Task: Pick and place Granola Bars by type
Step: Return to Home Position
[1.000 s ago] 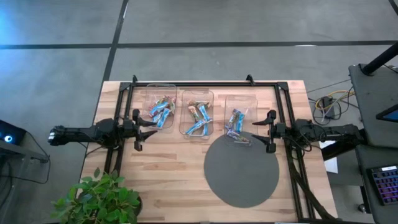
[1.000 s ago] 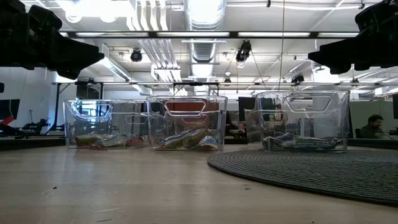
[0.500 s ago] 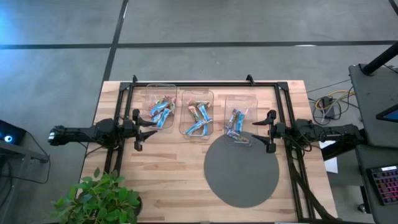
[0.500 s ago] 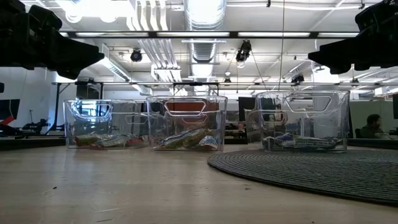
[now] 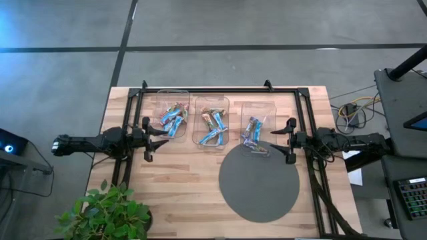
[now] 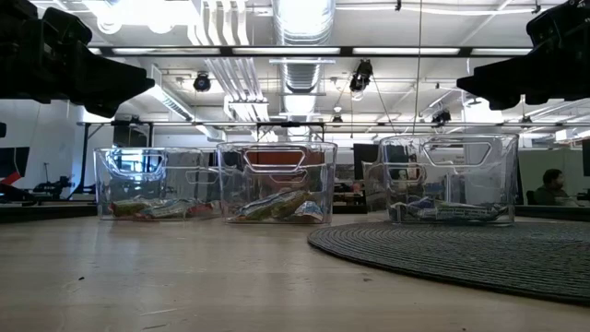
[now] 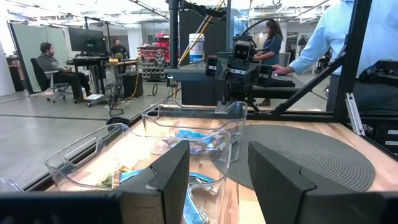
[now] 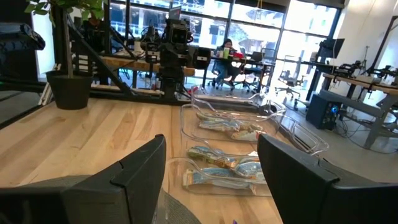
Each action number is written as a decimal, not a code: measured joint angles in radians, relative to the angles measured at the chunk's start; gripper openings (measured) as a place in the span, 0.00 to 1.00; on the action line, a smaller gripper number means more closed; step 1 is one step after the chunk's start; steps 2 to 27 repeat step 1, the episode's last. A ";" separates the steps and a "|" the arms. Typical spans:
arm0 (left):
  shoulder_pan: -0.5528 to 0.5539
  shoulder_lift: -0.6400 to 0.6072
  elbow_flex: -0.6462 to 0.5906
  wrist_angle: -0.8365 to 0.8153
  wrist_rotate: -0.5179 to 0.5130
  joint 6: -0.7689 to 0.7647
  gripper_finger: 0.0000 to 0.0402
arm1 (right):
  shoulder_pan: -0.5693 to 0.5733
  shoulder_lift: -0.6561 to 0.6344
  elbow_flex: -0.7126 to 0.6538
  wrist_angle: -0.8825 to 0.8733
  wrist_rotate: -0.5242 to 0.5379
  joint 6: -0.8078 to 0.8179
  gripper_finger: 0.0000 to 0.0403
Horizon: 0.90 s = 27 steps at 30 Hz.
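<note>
Two grippers are held level over the table, the left gripper [image 5: 160, 139] near its left edge and the right gripper [image 5: 277, 141] near its right, each with fingers parted and nothing between them. The return to rest is judged in hand; only parking is called for. All Granola Bars [image 5: 172, 120] seen, shiny in blues and tans, are heaped in three clear bins [image 5: 211, 99] along the far edge.

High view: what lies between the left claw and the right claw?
The three clear bins, side by side, each holding granola bars. The left claw and right claw, both open, flank the row, as the high view shows.
</note>
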 joint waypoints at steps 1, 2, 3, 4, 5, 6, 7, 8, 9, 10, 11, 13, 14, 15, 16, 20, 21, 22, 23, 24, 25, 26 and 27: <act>0.000 0.000 0.000 0.000 0.000 0.000 0.37 | 0.000 0.000 0.000 0.000 0.000 0.000 0.61; 0.000 0.000 0.000 0.000 0.000 0.000 0.37 | 0.000 0.000 0.000 0.000 0.000 0.000 0.61; 0.000 0.000 0.000 0.000 0.000 0.000 0.37 | 0.000 0.000 0.000 0.000 0.000 0.000 0.61; 0.000 0.000 0.000 0.000 0.000 0.000 0.37 | 0.000 0.000 0.000 0.000 0.000 0.000 0.61; 0.000 0.000 0.000 0.000 0.000 0.000 0.37 | 0.000 0.000 0.000 0.000 0.000 0.000 0.61; 0.000 0.000 0.000 0.000 0.000 0.000 0.37 | 0.000 0.000 0.000 0.000 0.000 0.000 0.61; 0.000 0.000 0.000 0.000 0.000 0.000 0.37 | 0.000 0.000 0.000 0.000 0.000 0.000 0.61; 0.000 0.000 0.000 0.000 0.000 0.000 0.37 | 0.000 0.000 0.000 0.000 0.000 0.000 0.61; 0.000 0.000 0.000 0.000 0.000 0.000 0.37 | 0.000 0.000 0.000 0.000 0.000 0.000 0.61; 0.000 0.000 0.000 0.000 0.000 0.000 0.37 | 0.000 0.000 0.000 0.000 0.000 0.000 0.61; 0.000 0.000 0.000 0.000 0.000 0.000 0.37 | 0.000 0.000 0.000 0.000 0.000 0.000 0.61; 0.000 0.000 0.000 0.000 0.000 0.000 0.37 | 0.000 0.000 0.000 0.000 0.000 0.000 0.61; 0.000 0.000 0.000 0.000 0.000 0.000 0.37 | 0.000 0.000 0.000 0.000 0.000 0.000 0.61; 0.000 0.000 0.000 0.000 0.000 0.000 0.37 | 0.000 0.000 0.000 0.000 0.000 0.000 0.61; 0.000 0.000 0.000 0.000 0.000 0.000 0.37 | 0.000 0.000 0.000 0.000 0.000 0.000 0.61; 0.000 0.000 0.000 0.000 0.000 0.000 0.37 | 0.000 0.000 0.000 0.000 0.000 0.000 0.61; 0.000 0.000 0.000 0.000 0.000 0.000 0.37 | 0.000 0.000 0.000 0.000 0.000 0.000 0.61; 0.000 0.000 0.000 0.000 0.000 0.000 0.37 | 0.000 0.000 0.000 0.000 0.000 0.000 0.61; 0.000 0.000 0.000 0.000 0.000 0.000 0.37 | 0.000 0.000 0.000 0.000 0.000 0.000 0.61; 0.000 0.000 0.000 0.000 0.000 0.000 0.37 | 0.000 0.000 0.000 0.000 0.000 0.000 0.61; 0.000 0.000 0.000 0.000 0.000 0.000 0.37 | 0.000 0.000 0.000 0.000 0.000 0.000 0.61; 0.000 0.000 0.000 0.000 0.000 0.000 0.37 | 0.000 0.000 0.000 0.000 0.000 0.000 0.61; 0.000 0.000 0.000 0.000 0.000 0.000 0.37 | 0.000 0.000 0.000 0.000 0.000 0.000 0.61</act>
